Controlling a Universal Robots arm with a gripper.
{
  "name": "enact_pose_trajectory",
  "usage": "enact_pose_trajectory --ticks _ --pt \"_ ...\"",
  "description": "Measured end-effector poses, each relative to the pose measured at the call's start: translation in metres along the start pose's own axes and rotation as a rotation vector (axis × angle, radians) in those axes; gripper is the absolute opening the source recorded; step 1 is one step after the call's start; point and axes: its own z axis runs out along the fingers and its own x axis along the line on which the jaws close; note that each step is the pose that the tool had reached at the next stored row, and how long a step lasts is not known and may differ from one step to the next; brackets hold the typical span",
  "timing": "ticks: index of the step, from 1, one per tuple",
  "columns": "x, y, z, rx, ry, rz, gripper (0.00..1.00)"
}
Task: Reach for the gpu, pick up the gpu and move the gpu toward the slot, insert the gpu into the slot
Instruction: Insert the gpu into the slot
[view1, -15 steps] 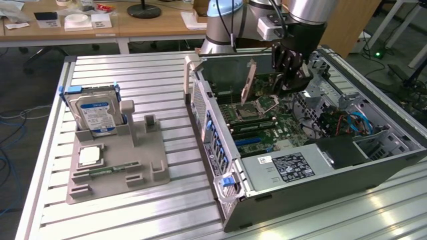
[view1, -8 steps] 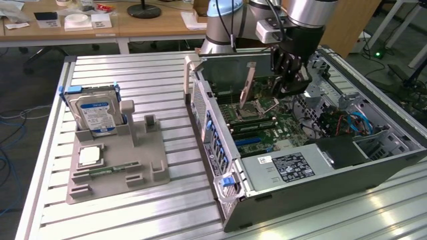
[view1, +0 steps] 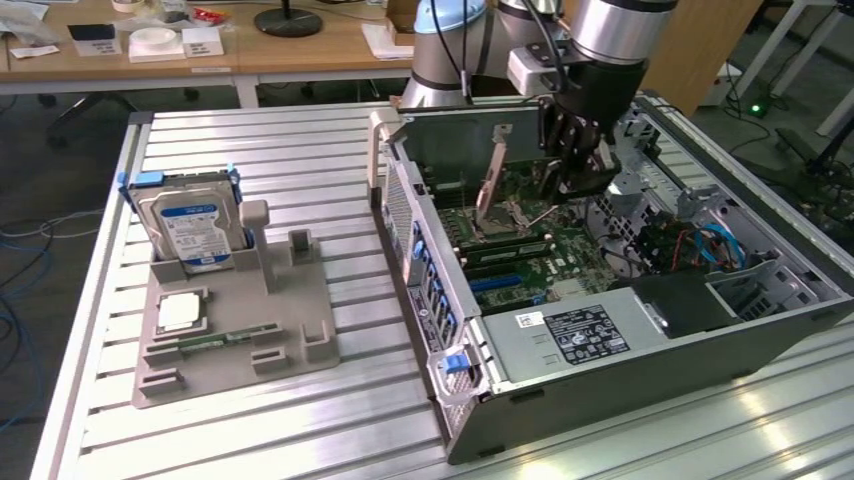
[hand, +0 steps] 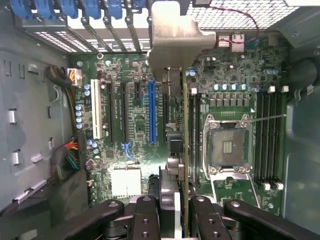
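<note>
Gpu (hand: 185, 150) clamped edgewise in end effector (hand: 176, 210)

Green gpu (hand: 185, 150) edge, blue slot (hand: 151, 112), black end effector (hand: 176, 212)

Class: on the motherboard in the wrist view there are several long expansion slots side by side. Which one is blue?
The blue slot is the second one from the held gpu; the slots beside it are black, and the white slot lies farthest away.

The open computer case (view1: 627, 300) on the slatted table (view1: 267, 420) is seen from above and to one side in the exterior view. The motherboard (hand: 135, 130) is viewed closely, straight down, from the wrist; it is shared by both views.
</note>
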Motion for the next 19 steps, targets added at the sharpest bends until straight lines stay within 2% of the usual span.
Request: enact_pose_trajectory --ticks 8,19 --pt "0.001 0.0074 0.0077 0.0019 -0.0007 -0.004 0.28" --pt "0.002 0.0085 0.0212 0.0017 -0.0009 -0.010 0.28"
